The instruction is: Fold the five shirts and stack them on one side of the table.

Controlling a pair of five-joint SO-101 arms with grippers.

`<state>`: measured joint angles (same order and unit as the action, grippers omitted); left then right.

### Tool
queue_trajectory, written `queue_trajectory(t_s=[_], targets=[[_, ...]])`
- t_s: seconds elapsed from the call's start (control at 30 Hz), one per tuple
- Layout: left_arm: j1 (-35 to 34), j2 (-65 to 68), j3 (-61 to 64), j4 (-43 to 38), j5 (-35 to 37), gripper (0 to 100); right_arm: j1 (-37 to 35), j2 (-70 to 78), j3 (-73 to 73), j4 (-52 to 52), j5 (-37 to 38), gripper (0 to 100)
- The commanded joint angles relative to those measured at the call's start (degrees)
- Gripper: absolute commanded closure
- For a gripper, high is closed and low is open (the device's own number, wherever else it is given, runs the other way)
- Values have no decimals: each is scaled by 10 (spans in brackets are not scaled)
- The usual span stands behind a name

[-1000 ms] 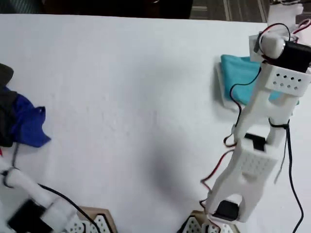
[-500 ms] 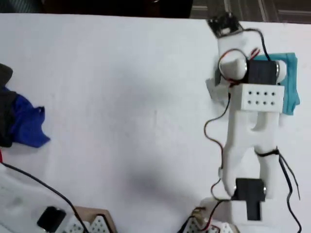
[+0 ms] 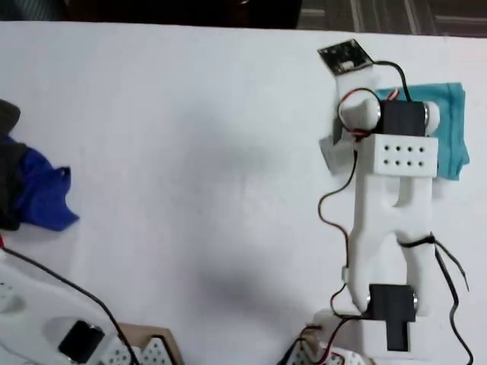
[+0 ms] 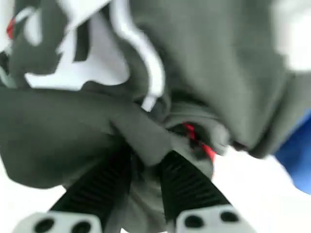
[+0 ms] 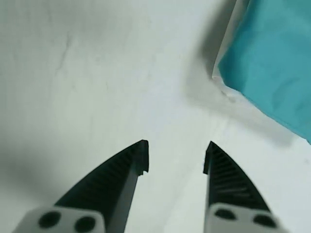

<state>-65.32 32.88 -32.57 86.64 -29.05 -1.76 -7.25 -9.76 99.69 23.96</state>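
My left gripper (image 4: 148, 155) is shut on a fold of a dark grey shirt (image 4: 218, 63) with a white print; a red bit of cloth and a blue shirt (image 4: 296, 160) lie close by. In the high view the crumpled blue shirt (image 3: 42, 194) and the dark grey shirt (image 3: 9, 182) sit heaped at the table's left edge, with an arm's white body (image 3: 30, 319) in the near left corner. My right gripper (image 5: 177, 145) hangs open over bare table beside the folded teal shirt (image 5: 272, 63). The right arm (image 3: 396, 152) partly covers the teal shirt (image 3: 453, 125).
A pale folded garment edge (image 3: 329, 152) shows under the teal shirt. The white table (image 3: 205, 137) stretches wide between the left heap and the right stack. Both arm bases (image 3: 144, 350) stand at the near edge, with loose cables around them.
The right arm's wrist has swung from the right edge toward the middle, so the teal shirt now shows to its right. The left arm has shifted in the near left corner.
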Motion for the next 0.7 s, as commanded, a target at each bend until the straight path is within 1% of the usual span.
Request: queue_trajectory(t_s=[0.0, 0.07, 0.13, 0.2, 0.27, 0.37, 0.5, 0.57, 0.67], targets=[[46, -10, -73, 62, 9, 975, -5, -23, 19, -14, -2, 863], [71, -10, -125, 112, 32, 974, -1, -25, 50, -34, -1, 907], [101, -11, -185, 161, 49, 974, 7, -26, 82, -54, -4, 925], [123, -25, -218, 160, 58, 974, 20, -28, 107, -78, -4, 924], [149, -60, -218, 159, 58, 974, 42, -28, 126, -95, -4, 924], [199, -141, -182, 159, 59, 974, 86, -27, 144, -119, -5, 924], [291, -296, -99, 159, 60, 974, 138, -24, 164, -136, -5, 924], [352, -382, -49, 158, 66, 974, 155, -24, 173, -138, -5, 924], [461, -495, 22, 156, 97, 974, 170, -24, 185, -138, -5, 923]])
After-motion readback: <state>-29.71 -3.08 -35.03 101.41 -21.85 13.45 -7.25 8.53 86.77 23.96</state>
